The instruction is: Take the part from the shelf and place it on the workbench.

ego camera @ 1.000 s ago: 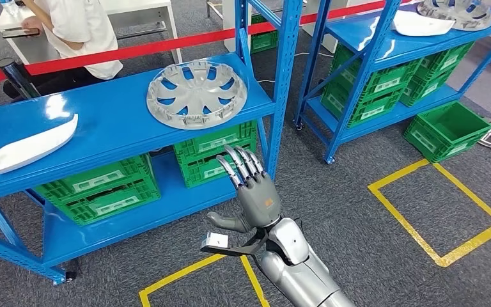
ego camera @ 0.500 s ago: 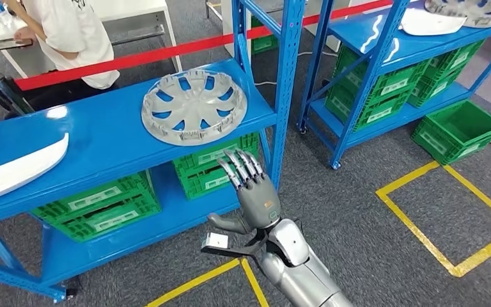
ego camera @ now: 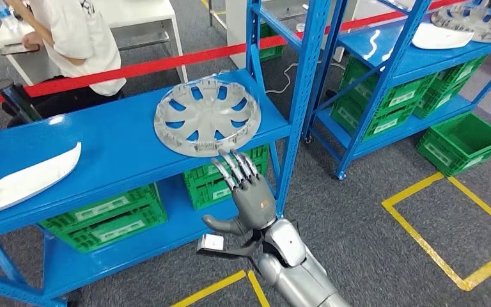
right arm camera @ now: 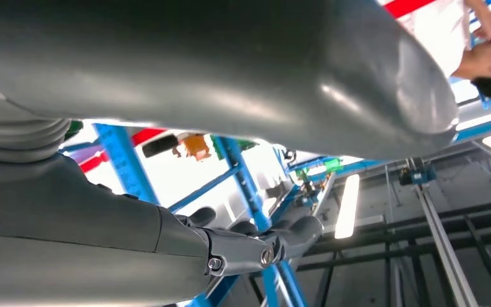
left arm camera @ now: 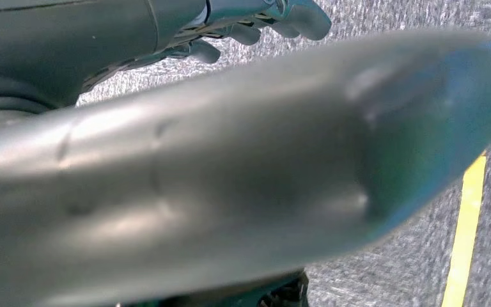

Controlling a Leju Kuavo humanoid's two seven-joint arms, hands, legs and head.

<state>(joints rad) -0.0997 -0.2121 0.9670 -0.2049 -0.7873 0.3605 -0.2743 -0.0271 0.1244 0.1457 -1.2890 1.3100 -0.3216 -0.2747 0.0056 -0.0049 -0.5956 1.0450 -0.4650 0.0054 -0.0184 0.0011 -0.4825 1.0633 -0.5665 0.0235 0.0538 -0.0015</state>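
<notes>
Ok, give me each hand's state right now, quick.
Right hand: open, fingers spread, holding nothing, just short of the wheel cover on the blue shelf.
Left hand: open, with nothing visible in the fingers.

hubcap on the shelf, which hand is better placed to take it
Right. The right hand is raised, fingers apart, just below the hubcap; the left hand hangs over the floor.

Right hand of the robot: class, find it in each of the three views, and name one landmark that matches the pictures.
Head view: right hand at lower centre, fingers spread, tips near the wheel cover.
Right wrist view: right hand enters from the left edge, before a blue shelf post.
Left wrist view: the left hand instead, over grey carpet.
Shared landmark: that blue shelf post.
</notes>
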